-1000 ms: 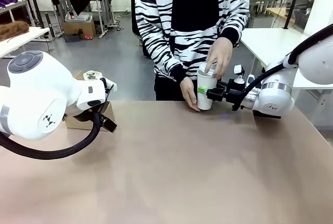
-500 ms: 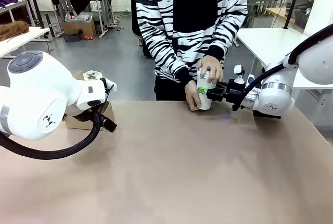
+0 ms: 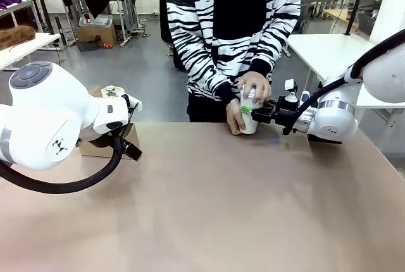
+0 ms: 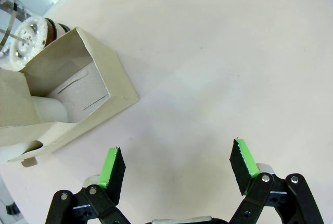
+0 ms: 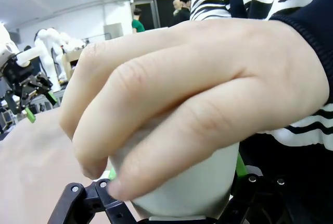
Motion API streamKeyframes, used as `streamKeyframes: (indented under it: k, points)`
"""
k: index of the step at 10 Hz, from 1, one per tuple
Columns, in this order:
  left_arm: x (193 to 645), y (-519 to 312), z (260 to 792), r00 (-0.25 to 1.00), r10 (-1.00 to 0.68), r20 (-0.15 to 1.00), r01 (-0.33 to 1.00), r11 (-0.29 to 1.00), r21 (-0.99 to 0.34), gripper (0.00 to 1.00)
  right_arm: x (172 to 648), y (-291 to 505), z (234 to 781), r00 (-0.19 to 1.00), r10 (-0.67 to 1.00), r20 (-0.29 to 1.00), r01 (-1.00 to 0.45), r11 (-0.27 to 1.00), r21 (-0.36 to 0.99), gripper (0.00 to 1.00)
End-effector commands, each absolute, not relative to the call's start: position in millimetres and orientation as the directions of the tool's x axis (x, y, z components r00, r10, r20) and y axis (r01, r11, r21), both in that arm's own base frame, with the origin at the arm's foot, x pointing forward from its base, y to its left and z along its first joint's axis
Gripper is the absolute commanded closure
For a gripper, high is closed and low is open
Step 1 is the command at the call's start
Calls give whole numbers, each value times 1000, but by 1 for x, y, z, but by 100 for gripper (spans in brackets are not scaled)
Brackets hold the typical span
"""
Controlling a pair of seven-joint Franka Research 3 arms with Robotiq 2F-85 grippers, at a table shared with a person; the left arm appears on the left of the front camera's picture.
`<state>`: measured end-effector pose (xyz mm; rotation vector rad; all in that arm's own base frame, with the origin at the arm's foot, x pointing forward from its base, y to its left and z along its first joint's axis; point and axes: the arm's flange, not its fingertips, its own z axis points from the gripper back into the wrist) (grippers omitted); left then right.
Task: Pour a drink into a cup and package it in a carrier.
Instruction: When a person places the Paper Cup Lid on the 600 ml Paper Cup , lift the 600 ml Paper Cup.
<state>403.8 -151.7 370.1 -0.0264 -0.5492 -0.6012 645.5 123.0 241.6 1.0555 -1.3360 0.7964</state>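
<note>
— Cup [image 3: 249,125]: where does it stand?
— Upper right of centre in the front view, upright at the far edge of the table [image 3: 209,209]. The right gripper [image 3: 253,112] is clamped on it, a green pad against either side.
— And the person?
— One hand [image 3: 256,85] lies over the cup's top and the other hand [image 3: 233,115] wraps its side (the rim is hidden under the fingers).
— Left gripper [image 4: 177,164]?
— Fingers spread wide, holding nothing, above bare table. The cardboard carrier [image 4: 78,94] sits at the upper left of its wrist view, well apart from the cup.
</note>
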Motion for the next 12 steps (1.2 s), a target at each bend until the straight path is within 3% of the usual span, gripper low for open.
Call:
streamKeyframes:
  k: [1,12]
  points:
    - [404,-152,370,686,-529,499,544,829,131,0,645,126,245,105,-122,987,-924,354,142,14]
    - [404,-152,370,686,-529,499,544,829,131,0,645,126,245,105,-122,987,-924,354,142,14]
